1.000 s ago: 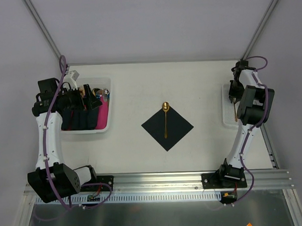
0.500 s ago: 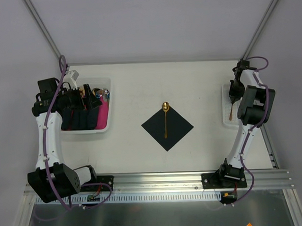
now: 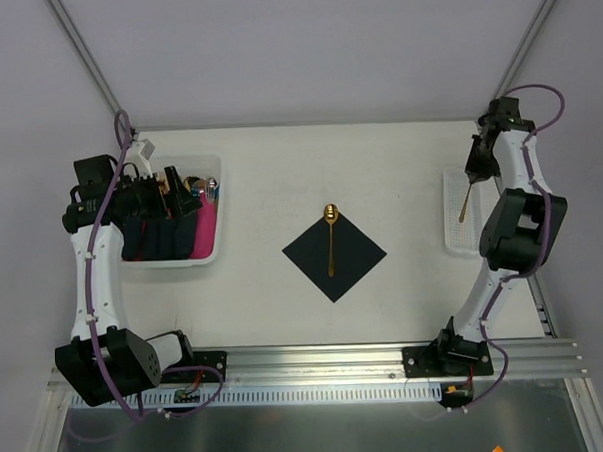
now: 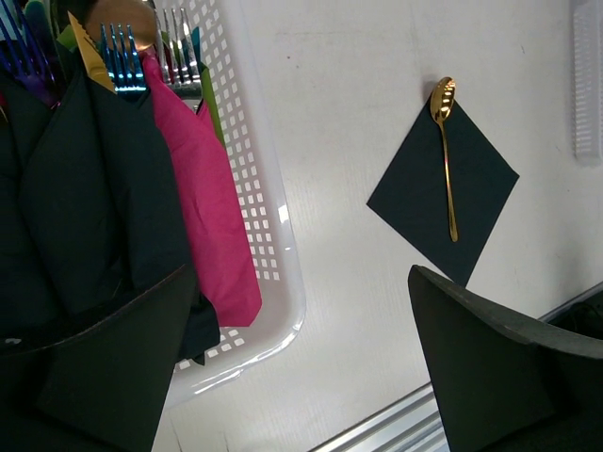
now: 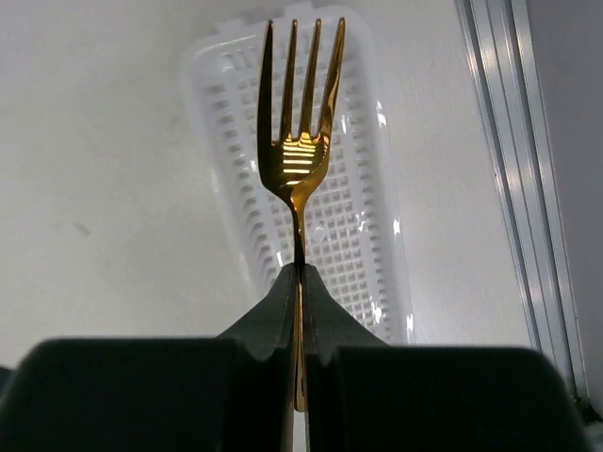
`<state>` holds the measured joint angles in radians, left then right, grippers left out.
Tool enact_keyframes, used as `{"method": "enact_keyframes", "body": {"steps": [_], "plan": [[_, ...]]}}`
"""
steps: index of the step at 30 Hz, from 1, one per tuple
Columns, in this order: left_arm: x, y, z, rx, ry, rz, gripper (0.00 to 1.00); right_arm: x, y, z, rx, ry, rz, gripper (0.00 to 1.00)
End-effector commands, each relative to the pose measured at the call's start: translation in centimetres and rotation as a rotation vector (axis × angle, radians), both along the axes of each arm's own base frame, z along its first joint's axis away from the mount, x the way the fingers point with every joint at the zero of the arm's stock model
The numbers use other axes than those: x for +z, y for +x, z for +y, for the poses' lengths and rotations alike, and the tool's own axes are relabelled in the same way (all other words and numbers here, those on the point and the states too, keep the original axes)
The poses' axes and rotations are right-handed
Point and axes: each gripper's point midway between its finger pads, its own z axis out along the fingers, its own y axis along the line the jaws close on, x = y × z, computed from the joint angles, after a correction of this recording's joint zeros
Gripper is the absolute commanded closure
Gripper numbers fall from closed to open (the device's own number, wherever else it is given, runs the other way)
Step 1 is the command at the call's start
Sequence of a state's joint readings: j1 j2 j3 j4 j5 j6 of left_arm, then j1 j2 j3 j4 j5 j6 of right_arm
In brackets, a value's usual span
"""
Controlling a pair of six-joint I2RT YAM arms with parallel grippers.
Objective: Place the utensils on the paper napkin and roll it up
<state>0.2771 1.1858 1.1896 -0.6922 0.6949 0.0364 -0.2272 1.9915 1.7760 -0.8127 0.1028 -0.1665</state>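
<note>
A dark navy paper napkin [image 3: 334, 253] lies as a diamond in the middle of the table, with a gold spoon [image 3: 330, 240] along it, bowl over the far corner. Both also show in the left wrist view: the napkin [image 4: 415, 188] and the spoon [image 4: 445, 151]. My right gripper [image 3: 474, 170] is shut on the handle of a gold fork [image 5: 299, 141], held above the small white tray [image 5: 372, 245] at the right edge. In the top view the fork [image 3: 465, 201] hangs over that tray. My left gripper [image 3: 185, 201] is open and empty over the white bin [image 3: 218, 252].
The white bin [image 4: 268, 217] at the left holds dark napkins, a bright pink napkin [image 4: 203, 188] and coloured and silver cutlery [image 4: 122, 58]. A metal rail [image 3: 317, 360] runs along the near edge; another rail [image 5: 513, 169] runs beside the small tray.
My right gripper has lifted and swung toward the far right with the gold fork, now raised over the small tray. The left arm, napkin and spoon have not moved.
</note>
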Motion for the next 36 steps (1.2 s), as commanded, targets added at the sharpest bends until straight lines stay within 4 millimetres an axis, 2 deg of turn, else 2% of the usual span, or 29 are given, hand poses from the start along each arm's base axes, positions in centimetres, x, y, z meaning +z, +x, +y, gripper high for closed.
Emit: {"method": "enact_keyframes", "body": {"steps": [1,3,4,6,7,9,10,12,13,14,15,16,17,22,31,36], "plan": [[2.0,0.5,0.8,0.035,0.031,-0.061,0.01,7.4,-0.8,4.4,0.045,0.042,-0.164,1.00],[2.0,0.5,0.9,0.042,0.035,-0.061,0.01,9.4,-1.5,7.6,0.102,0.082,-0.227,1.00],[2.1,0.5,0.9,0.045,0.034,-0.061,0.01,9.0,-2.1,10.6,0.166,0.097,-0.207,1.00],[2.1,0.6,0.9,0.054,0.027,-0.055,0.01,8.9,-3.3,14.0,0.205,0.127,-0.198,1.00],[2.0,0.6,1.0,0.060,0.026,-0.050,0.01,8.2,-4.6,17.1,0.262,0.147,-0.175,1.00],[1.9,0.7,1.2,0.090,0.013,-0.029,0.01,7.4,-5.5,20.4,0.247,0.204,-0.177,1.00],[1.7,0.8,1.3,0.096,0.011,-0.023,0.01,6.1,-6.4,23.1,0.284,0.227,-0.166,1.00],[1.6,0.8,1.3,0.107,0.006,-0.012,0.01,4.7,-7.3,25.4,0.249,0.261,-0.149,1.00],[1.5,0.7,1.3,0.112,0.005,-0.009,0.01,4.0,-8.0,27.5,0.283,0.272,-0.140,1.00],[1.4,0.7,1.2,0.111,0.000,-0.005,0.01,2.3,-8.3,28.5,0.286,0.274,-0.114,1.00],[1.4,0.7,1.3,0.113,0.000,-0.005,0.01,1.5,-8.5,29.4,0.276,0.275,-0.103,1.00],[1.4,0.7,1.2,0.114,-0.002,-0.003,0.01,0.7,-9.1,31.2,0.315,0.275,-0.091,1.00],[1.4,0.7,1.3,0.120,-0.004,0.000,0.01,-0.5,-9.2,31.8,0.318,0.258,-0.063,1.00],[1.4,0.9,1.2,0.121,-0.014,0.008,0.01,-2.4,-9.3,34.3,0.370,0.191,-0.040,1.00],[0.9,1.0,1.4,0.130,-0.008,0.021,0.01,-5.1,-9.1,35.5,0.348,0.172,-0.002,1.00],[0.8,1.0,1.6,0.130,-0.001,0.021,0.01,-5.7,-8.8,36.1,0.352,0.174,0.008,1.00]]}}
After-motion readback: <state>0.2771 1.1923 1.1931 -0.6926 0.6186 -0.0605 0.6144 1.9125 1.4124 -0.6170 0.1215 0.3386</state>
